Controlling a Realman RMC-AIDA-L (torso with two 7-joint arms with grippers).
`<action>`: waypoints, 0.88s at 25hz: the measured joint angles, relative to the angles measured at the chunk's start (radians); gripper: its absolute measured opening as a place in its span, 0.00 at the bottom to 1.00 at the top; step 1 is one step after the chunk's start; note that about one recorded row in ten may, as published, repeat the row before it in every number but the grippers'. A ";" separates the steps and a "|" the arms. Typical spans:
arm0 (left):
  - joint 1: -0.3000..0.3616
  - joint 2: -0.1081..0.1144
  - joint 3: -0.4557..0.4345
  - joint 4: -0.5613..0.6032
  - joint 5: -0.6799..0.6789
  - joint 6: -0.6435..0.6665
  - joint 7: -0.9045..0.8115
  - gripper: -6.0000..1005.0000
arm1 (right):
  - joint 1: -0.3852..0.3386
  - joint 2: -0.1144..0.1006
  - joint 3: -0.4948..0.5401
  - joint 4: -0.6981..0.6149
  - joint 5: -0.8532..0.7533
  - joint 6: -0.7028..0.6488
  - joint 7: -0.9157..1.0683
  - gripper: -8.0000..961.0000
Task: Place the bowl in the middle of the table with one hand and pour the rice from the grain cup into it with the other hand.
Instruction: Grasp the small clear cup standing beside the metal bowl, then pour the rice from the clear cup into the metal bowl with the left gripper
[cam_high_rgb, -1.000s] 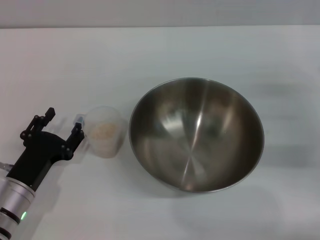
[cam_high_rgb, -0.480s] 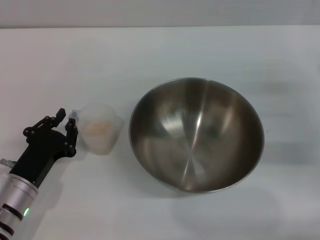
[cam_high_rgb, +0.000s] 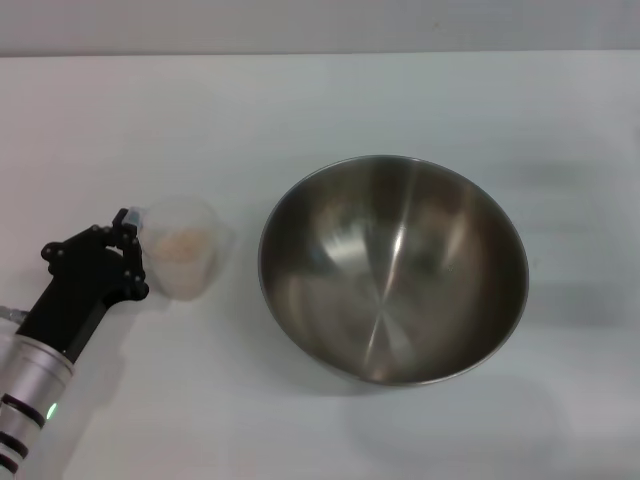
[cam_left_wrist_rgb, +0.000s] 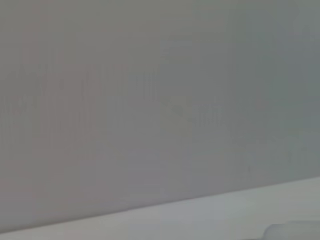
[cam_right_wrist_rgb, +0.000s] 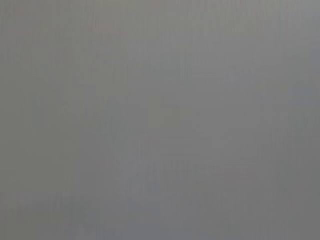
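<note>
My left gripper is clenched on the grain cup, with the bowl lying to its right.

I see the left gripper closed on the cup handle, rice inside, bowl just beside, white table.

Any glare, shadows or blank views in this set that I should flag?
Head view: a bright vertical glare streak runs down the inside of the bowl, which casts a soft shadow on the table in front of it; the left gripper at the cup is clearly lit. Left wrist view: featureless grey with a pale band along one edge. Right wrist view: uniform grey, nothing recognisable.
</note>
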 joint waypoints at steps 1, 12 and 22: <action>-0.004 -0.001 -0.003 -0.003 0.000 0.004 0.003 0.05 | -0.001 0.001 0.001 0.000 0.000 -0.002 0.000 0.55; -0.094 -0.003 -0.027 -0.053 0.010 0.227 0.386 0.04 | -0.005 0.005 0.029 -0.001 0.000 -0.024 -0.003 0.55; -0.190 -0.003 0.094 -0.052 0.012 0.262 0.872 0.05 | 0.005 0.006 0.040 -0.004 0.000 -0.060 -0.008 0.55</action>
